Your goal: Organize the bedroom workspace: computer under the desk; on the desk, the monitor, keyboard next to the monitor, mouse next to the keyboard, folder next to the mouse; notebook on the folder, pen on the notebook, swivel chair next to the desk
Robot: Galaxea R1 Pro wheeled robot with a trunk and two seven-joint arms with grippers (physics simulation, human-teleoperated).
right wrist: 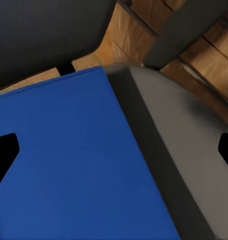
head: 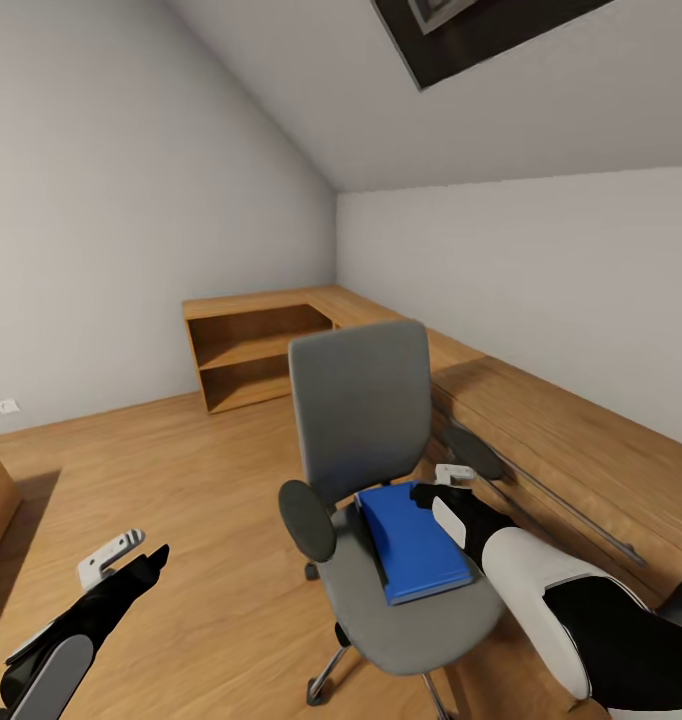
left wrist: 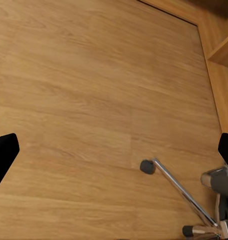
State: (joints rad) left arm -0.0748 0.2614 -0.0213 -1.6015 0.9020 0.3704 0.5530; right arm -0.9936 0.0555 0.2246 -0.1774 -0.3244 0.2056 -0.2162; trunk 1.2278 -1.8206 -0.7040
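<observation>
A sloped-ceiling room with a wooden floor [head: 211,470] and low wooden shelving [head: 251,350] is filling the background. The swivel chair [head: 366,420] is standing in the middle, the blue folder [head: 413,540] lying flat on its grey seat. The right gripper [head: 436,490] is hovering just over the folder's far edge, its fingers spread wide, one over the blue cover and the other over the grey seat, in the wrist camera. The left gripper [head: 146,555] is hanging low over bare floor, fingers apart, near the chair's chrome base [left wrist: 186,195].
</observation>
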